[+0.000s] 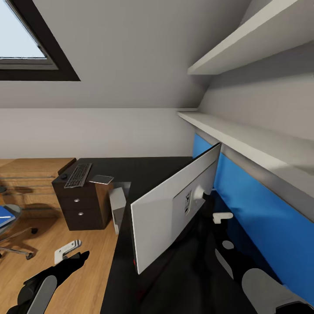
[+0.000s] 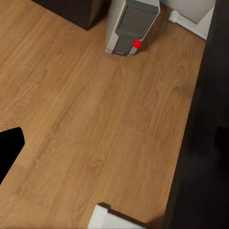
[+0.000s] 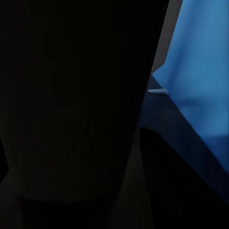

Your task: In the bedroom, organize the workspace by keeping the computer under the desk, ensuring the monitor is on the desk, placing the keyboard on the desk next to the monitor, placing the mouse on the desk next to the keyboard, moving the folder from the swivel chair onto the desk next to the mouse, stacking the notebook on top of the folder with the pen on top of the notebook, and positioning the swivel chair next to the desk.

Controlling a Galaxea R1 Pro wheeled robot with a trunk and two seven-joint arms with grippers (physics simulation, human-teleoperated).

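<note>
The left gripper [image 1: 69,255] is seen low at the near left, above the oak floor [image 1: 87,270], with its white and black fingers apart and nothing between them. The right gripper [image 1: 222,216] is glimpsed behind the monitor [image 1: 174,209], over the desk [image 1: 148,174]; whether its fingers are apart or together cannot be told, as much of it is hidden. The monitor is stood on the near right part of the glossy black top, its pale back turned toward the camera, close to the blue wall panel [image 1: 261,222]. At the left edge, the blue folder [image 1: 5,216] is seen on the swivel chair [image 1: 13,231]. Further off, the computer [image 1: 117,207] — a pale tower — is stood on the floor under the desk, beside the dark drawer unit [image 1: 83,205]. On the far left end of the desk, the keyboard [image 1: 78,175] is laid, with the mouse [image 1: 64,176] just to its left and the notebook [image 1: 101,179] to its right. In the left wrist view, the computer's red light [image 2: 137,44] is shown.
</note>
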